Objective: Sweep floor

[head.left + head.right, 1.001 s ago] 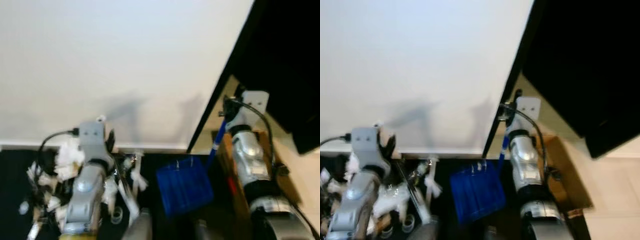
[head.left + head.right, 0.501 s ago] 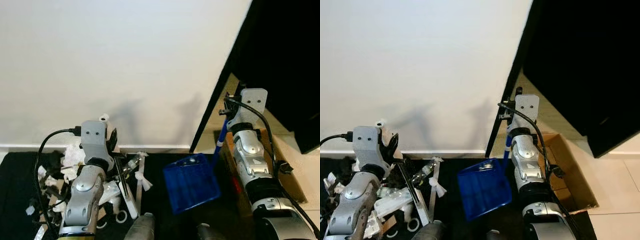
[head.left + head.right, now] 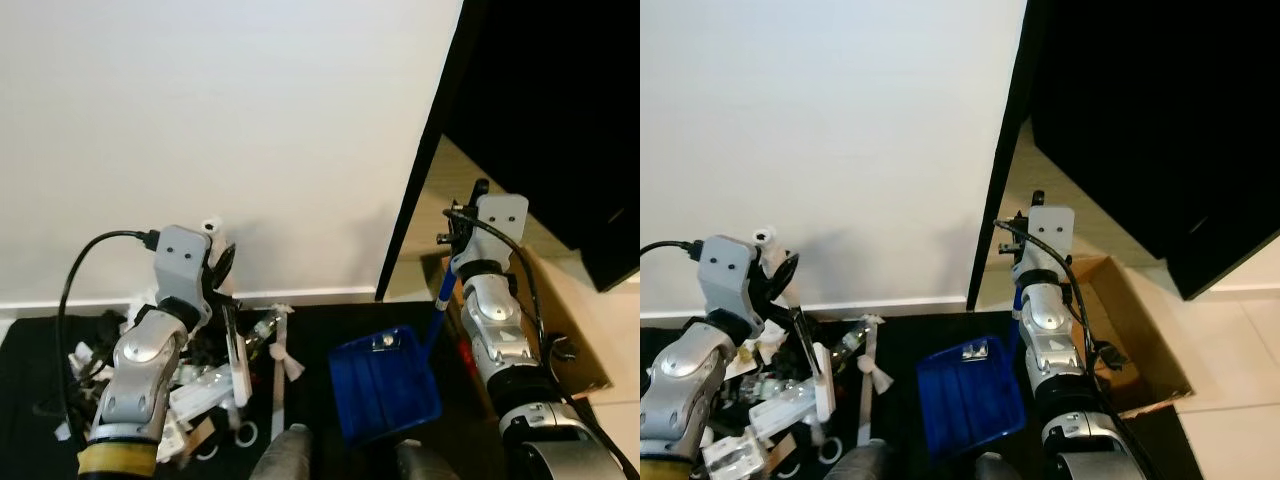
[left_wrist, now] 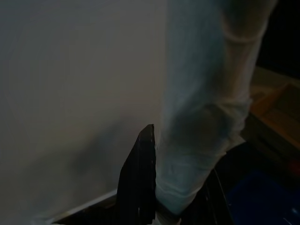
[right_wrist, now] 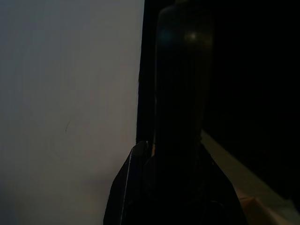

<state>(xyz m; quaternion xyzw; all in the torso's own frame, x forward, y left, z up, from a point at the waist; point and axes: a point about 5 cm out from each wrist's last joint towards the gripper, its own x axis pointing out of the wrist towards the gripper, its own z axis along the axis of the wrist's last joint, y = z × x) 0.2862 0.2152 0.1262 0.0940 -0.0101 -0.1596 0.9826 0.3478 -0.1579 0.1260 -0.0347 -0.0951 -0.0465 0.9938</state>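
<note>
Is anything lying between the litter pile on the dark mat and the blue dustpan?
Only a strip of bare dark mat separates the litter pile from the blue dustpan. The white stick at the pile's edge lies nearest the pan, apart from it.

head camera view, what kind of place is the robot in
Probably a room in a home, at a wall corner: a plain white wall with a baseboard, a tiled floor beside a cardboard box, and litter on a dark mat.
</note>
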